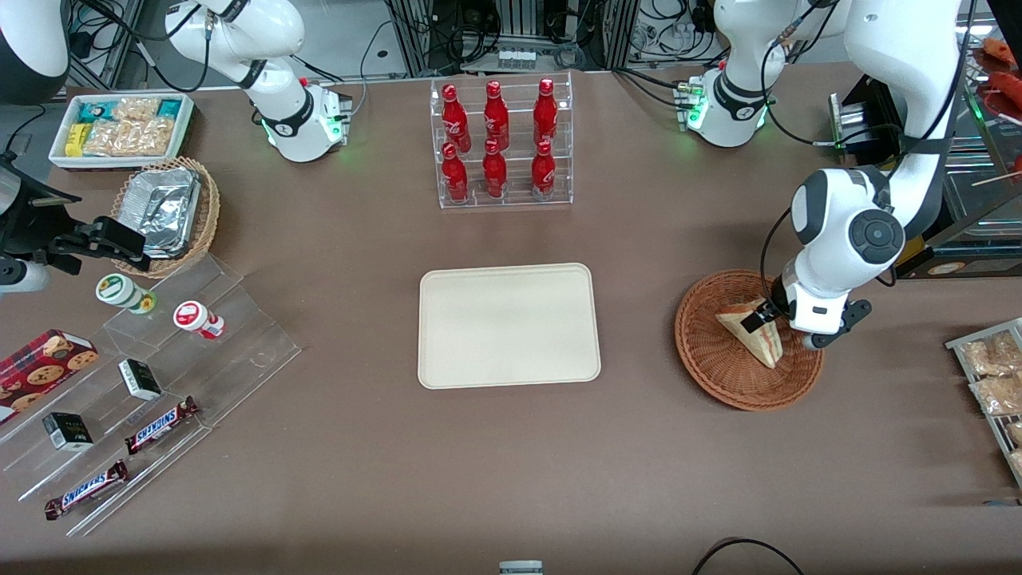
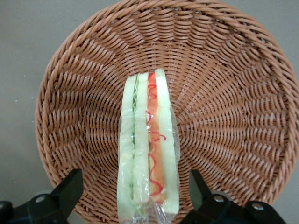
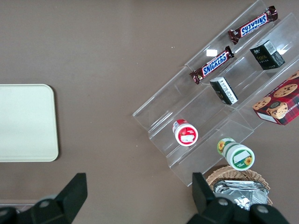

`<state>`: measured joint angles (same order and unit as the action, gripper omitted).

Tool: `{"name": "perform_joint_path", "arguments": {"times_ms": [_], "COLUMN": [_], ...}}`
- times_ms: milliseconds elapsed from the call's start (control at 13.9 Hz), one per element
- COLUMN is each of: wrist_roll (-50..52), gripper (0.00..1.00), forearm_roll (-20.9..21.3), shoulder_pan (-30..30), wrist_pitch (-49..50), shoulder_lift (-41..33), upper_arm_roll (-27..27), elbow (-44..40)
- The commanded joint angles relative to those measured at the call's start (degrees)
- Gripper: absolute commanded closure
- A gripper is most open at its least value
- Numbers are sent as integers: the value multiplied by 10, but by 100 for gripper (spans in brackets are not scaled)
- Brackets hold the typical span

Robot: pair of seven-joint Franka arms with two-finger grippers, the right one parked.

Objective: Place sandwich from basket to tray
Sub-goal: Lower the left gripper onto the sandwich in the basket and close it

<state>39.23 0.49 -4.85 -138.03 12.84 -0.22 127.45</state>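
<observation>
From the front, my gripper [image 1: 760, 318] hangs low over the basket [image 1: 718, 367], which sits on the table [image 1: 511, 463] toward my working arm's end, well apart from the tray [image 1: 509, 325]. The sandwich [image 1: 754, 329] lies in the basket with its striped cut edge showing, and one dark finger [image 1: 755, 319] shows in front of its pale top. The tray lies flat in the middle of the table with nothing on it. Farther from the camera than the tray stands a clear rack of red bottles [image 1: 497, 142].

Through my wrist camera I see the sandwich [image 2: 148, 144] standing on edge in its clear wrap, its red, orange and green layers running lengthwise, on the woven floor of the basket [image 2: 233, 116]. My two fingers [image 2: 70, 189] stand wide, one on each side of the sandwich's near end, with a gap left between each pad and the bread; I hold nothing.

The parked arm's camera shows one end of the tray [image 3: 25, 122], bare, and a clear stepped stand [image 3: 187, 116] near it carrying chocolate bars [image 3: 212, 64], small boxes and cups.
</observation>
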Motion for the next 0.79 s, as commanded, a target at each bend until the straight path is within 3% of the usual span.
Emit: {"name": "perform_joint_path", "arguments": {"times_ms": [0, 288, 360, 432, 504, 720], "wrist_roll": [19, 45, 54, 61, 61, 61], "gripper": [0, 1, 19, 66, 99, 100], "forearm_roll": [6, 3, 3, 3, 3, 3], "shoulder_pan": [0, -1, -1, -1, -1, -2], "wrist_pitch": [-26, -40, -39, -37, -34, -9], "shoulder_lift": [13, 34, 34, 33, 32, 20], "upper_arm_roll": [0, -1, -1, -1, -1, -1], "elbow": [4, 5, 4, 4, 3, -4]}}
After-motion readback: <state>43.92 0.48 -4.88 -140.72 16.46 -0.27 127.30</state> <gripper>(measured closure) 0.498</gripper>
